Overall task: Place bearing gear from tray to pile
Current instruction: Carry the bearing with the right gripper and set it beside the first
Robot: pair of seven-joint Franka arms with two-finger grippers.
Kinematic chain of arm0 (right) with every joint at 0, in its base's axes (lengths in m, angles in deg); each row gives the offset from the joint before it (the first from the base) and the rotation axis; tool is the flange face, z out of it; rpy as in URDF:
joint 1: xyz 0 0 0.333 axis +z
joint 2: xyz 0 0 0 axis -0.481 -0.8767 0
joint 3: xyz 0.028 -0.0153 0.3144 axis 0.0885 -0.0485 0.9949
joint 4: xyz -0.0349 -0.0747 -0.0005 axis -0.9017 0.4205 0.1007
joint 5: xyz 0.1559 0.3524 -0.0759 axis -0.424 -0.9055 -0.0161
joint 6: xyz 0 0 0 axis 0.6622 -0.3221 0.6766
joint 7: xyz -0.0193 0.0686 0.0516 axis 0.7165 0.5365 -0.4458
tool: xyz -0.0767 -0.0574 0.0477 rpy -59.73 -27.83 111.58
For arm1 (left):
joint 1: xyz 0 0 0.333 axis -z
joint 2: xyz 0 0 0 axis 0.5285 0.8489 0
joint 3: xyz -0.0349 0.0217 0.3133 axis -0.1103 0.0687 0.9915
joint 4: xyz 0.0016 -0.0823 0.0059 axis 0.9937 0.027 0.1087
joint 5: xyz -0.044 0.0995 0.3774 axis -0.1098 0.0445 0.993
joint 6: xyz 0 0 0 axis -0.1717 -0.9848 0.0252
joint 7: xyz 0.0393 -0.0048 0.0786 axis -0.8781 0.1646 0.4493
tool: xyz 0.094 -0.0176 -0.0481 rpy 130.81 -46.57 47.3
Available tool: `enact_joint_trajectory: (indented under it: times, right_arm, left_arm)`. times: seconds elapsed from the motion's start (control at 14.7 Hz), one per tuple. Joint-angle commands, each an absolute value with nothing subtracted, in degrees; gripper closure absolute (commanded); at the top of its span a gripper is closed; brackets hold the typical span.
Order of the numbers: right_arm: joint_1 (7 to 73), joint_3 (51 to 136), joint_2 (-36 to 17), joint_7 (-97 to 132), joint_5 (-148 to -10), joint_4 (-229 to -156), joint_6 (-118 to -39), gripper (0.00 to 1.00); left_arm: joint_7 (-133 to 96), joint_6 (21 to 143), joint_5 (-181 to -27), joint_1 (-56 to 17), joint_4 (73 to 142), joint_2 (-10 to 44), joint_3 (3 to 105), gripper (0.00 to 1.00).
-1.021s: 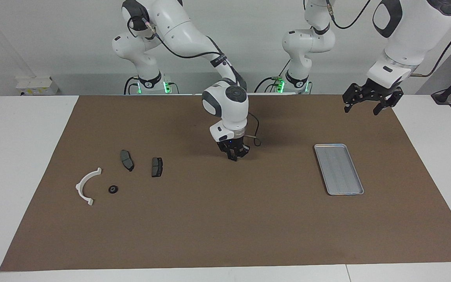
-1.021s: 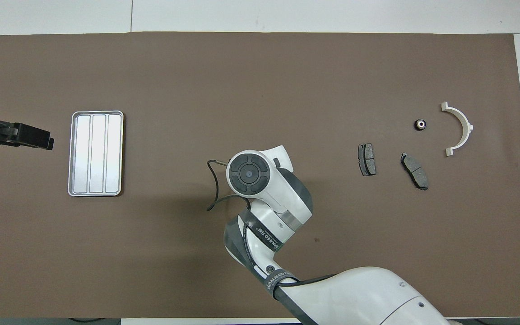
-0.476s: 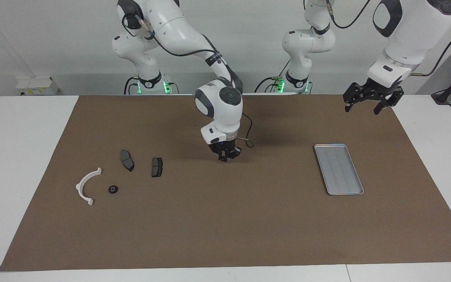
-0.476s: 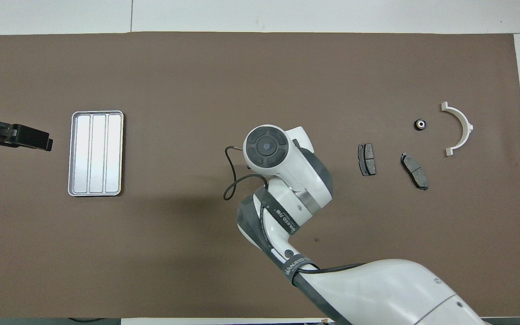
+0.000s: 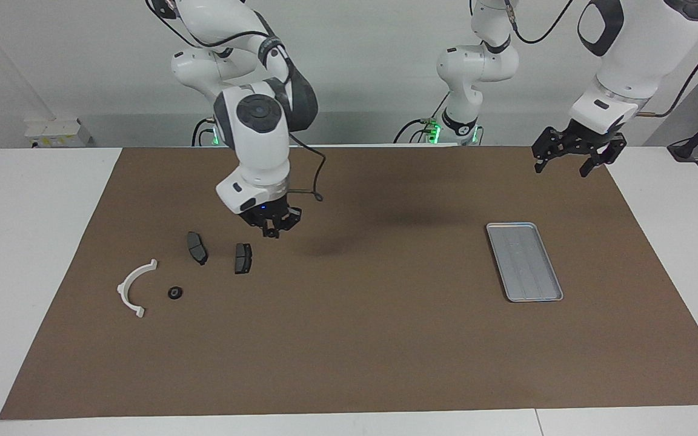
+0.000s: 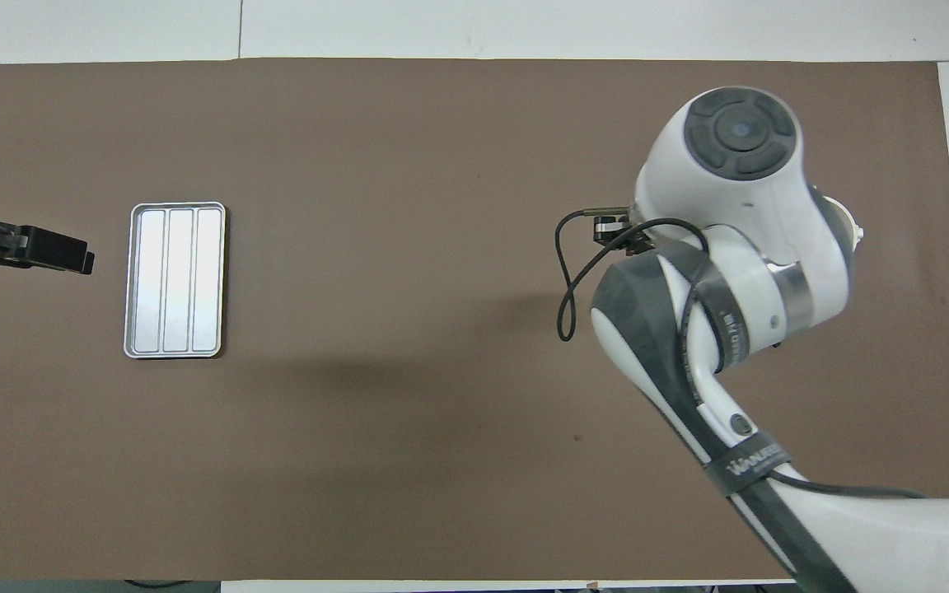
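**Right gripper nearly closed over the mat near the pile**

The right gripper (image 5: 272, 231) hangs with fingertips slightly apart over the brown mat (image 5: 349, 339), just beside a brake pad (image 5: 242, 258); it may pinch something small, too hidden to tell. The pile holds a second pad (image 5: 196, 247), a white arc (image 5: 134, 289) and a small black gear (image 5: 174, 293). The tray (image 5: 525, 261) lies toward the left arm's end. The left gripper (image 5: 572, 155) waits, jaws spread

Right pincer (image 5: 272, 228) hung nearly closed above the mat just beside two brake pads (image 5: 243, 258). Bearing gear (image 5: 174, 292) lay beside the white arc (image 5: 132, 288). Tray (image 5: 524, 261) stood empty. Left pincer (image 5: 573, 151) hung open near the worktop's corner.
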State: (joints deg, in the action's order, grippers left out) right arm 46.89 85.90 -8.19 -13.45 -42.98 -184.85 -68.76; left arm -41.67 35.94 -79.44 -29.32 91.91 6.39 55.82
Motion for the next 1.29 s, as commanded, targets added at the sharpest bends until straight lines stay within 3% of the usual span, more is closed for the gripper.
enact_joint_trajectory:
  times: [0.0,0.41,1.23]
  right_arm:
    - [40.2,86.9,-8.1,-0.4,-43.4,-186.4,-69.7,1.0]
    - [31.2,86.9,-9.4,14.1,-43.4,-195.8,-85.6,1.0]
    - [30.9,86.9,-18.8,14.0,-45.8,-196.2,-99.3,1.0]
  left_arm:
    - [-42.3,37.1,-78.4,-29.3,93.8,4.7,55.9,0.0]
    - [-42.3,37.1,-78.4,-29.3,93.8,4.7,55.9,0.0]
    - [-42.3,37.1,-78.4,-29.3,93.8,4.7,55.9,0.0]
